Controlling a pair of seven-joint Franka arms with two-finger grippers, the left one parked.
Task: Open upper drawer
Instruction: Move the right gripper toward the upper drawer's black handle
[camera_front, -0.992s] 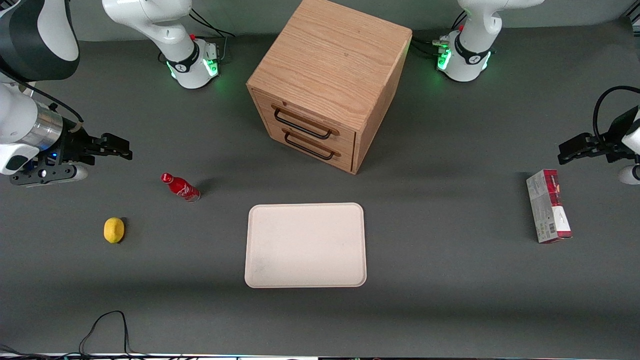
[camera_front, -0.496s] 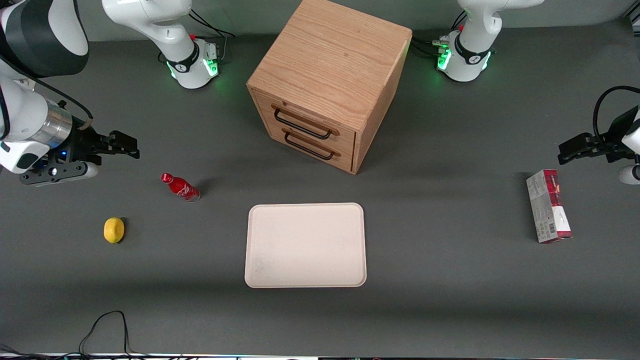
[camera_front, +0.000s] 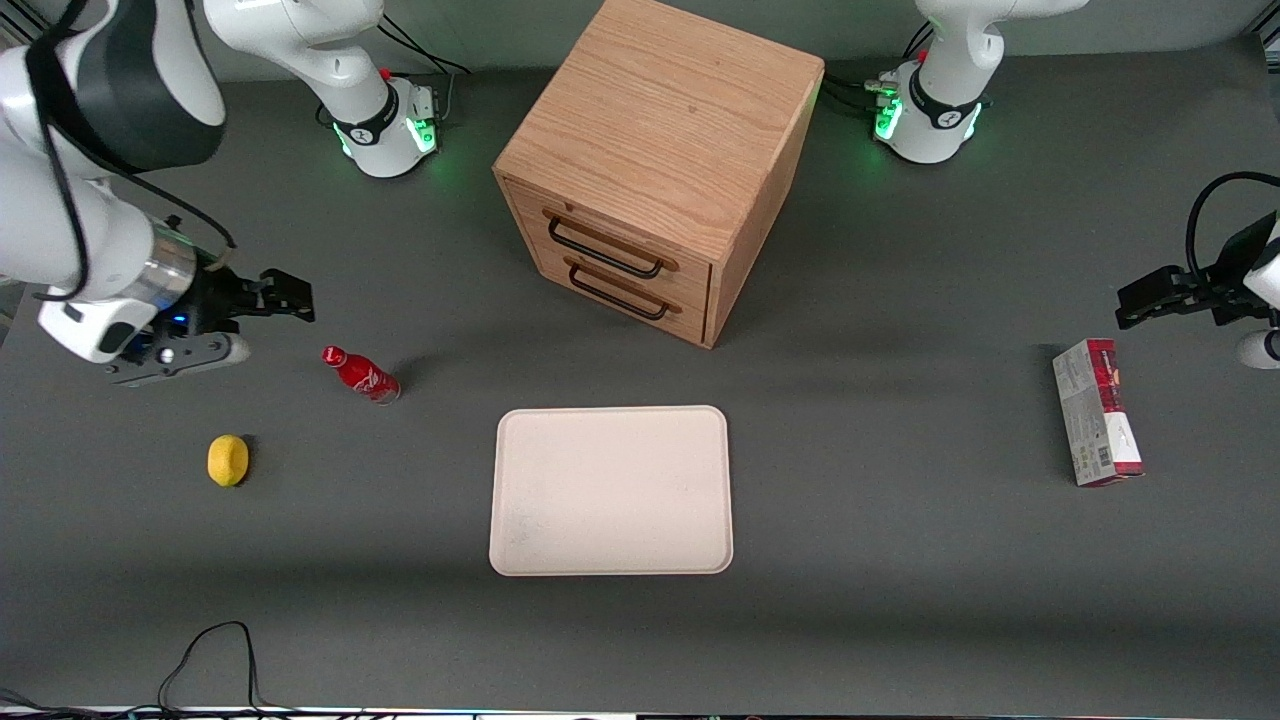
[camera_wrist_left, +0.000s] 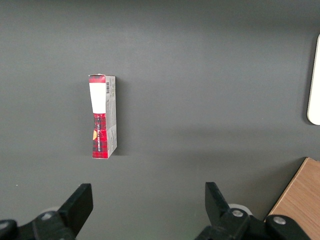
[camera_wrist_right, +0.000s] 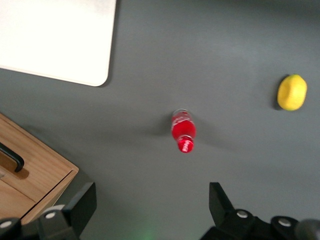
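Oak cabinet (camera_front: 660, 170): upper drawer (camera_front: 610, 243) flush, closed, lower drawer (camera_front: 622, 288) beneath. Gripper (camera_front: 285, 297), fingers spread and empty, well apart toward the working arm's end, above red bottle (camera_front: 361, 374); bare table (camera_front: 440, 290) between.

No lettering is showing clearly enough to read. The red bottle (camera_front: 361, 373) is carrying white script that is too small to make out. The red and white box (camera_wrist_left: 102, 116) is bearing a barcode and print along its side, all illegible. The arm bases are showing small marks, also unreadable.
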